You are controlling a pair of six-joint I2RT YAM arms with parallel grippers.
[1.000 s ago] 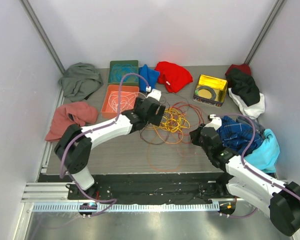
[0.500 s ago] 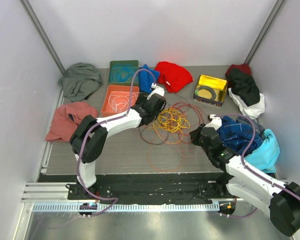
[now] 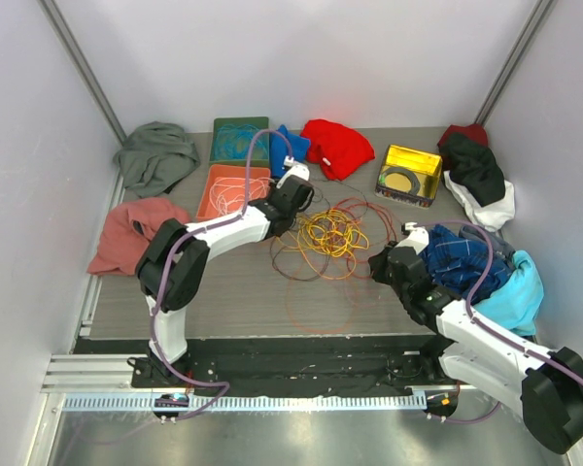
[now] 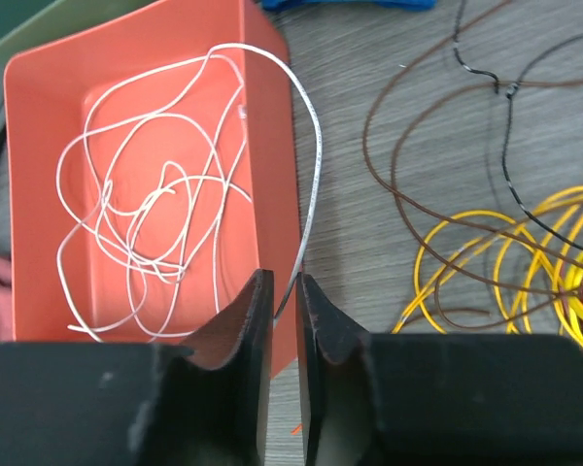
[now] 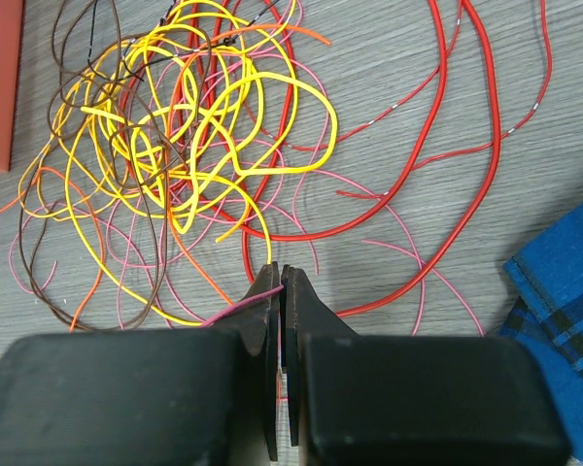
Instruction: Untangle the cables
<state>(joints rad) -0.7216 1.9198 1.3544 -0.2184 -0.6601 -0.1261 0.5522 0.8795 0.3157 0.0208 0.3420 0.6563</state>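
Pinching white cable [image 4: 311, 184], left hand [image 4: 284, 291].

Plain white panel walls [image 3: 301, 58] on three sides. Grey wood-grain tabletop [image 3: 233, 291] below, evenly lit.

White arms [image 3: 228, 231], black joints, purple-grey hoses [image 3: 264, 146]

The left gripper [image 4: 284, 291] is hanging low over the right wall of an orange tray [image 4: 39, 87], its jaws standing nearly together with a white cable [image 4: 314, 184] running down into the narrow gap between them. The rest of that white cable is lying in loose loops inside the tray. Dark brown cables [image 4: 389, 184] and yellow cables [image 4: 525, 248] are sprawling on the grey tabletop [image 4: 369, 58] to the right.
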